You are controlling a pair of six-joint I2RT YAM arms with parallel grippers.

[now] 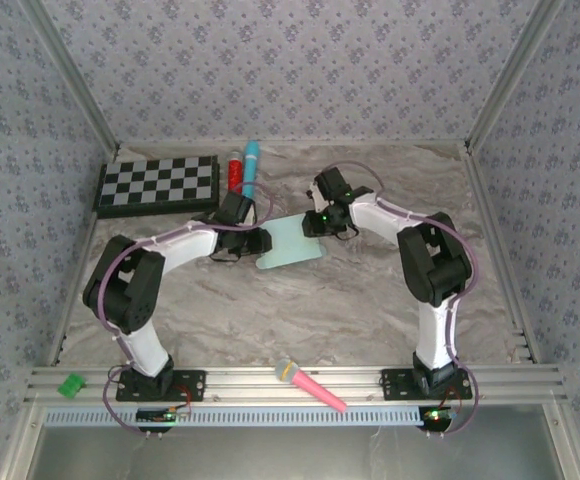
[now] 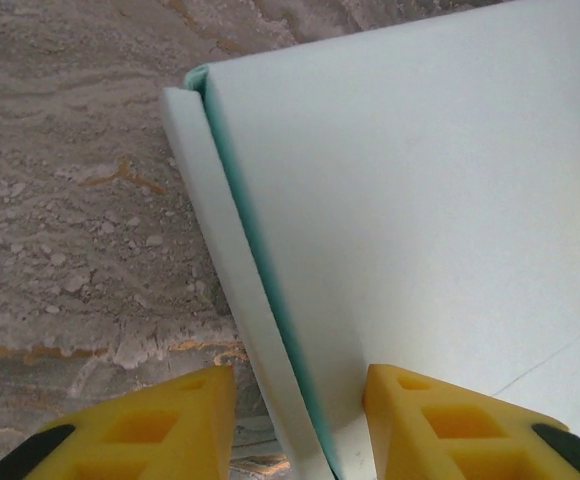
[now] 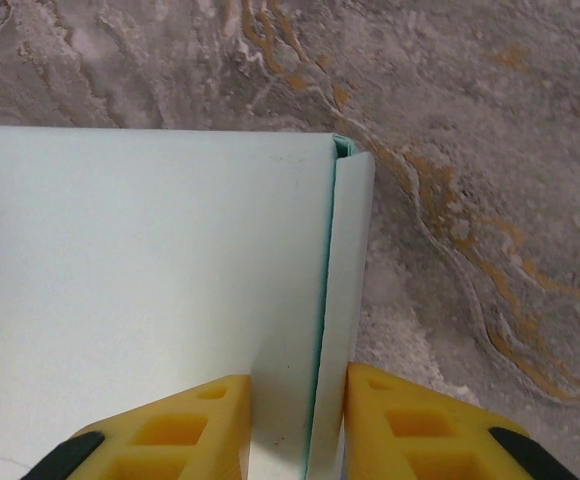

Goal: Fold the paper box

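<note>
The paper box (image 1: pixel 292 243) is a pale mint cardboard piece lying flat in the middle of the table, between my two grippers. My left gripper (image 1: pixel 262 240) is at its left side. In the left wrist view the left gripper (image 2: pixel 300 420) straddles the box's (image 2: pixel 410 200) folded side strip, with a gap showing beside the left finger (image 2: pixel 170 425). My right gripper (image 1: pixel 315 222) is at the box's upper right corner. In the right wrist view the right gripper (image 3: pixel 295 425) pinches the narrow folded strip of the box (image 3: pixel 140 260) between both fingers.
A checkerboard (image 1: pixel 158 185) lies at the back left, with a red tube (image 1: pixel 234 170) and a cyan tube (image 1: pixel 251 165) beside it. A pink marker (image 1: pixel 312 386) rests on the front rail and a green clip (image 1: pixel 71 385) at its left end. Patterned walls enclose the table.
</note>
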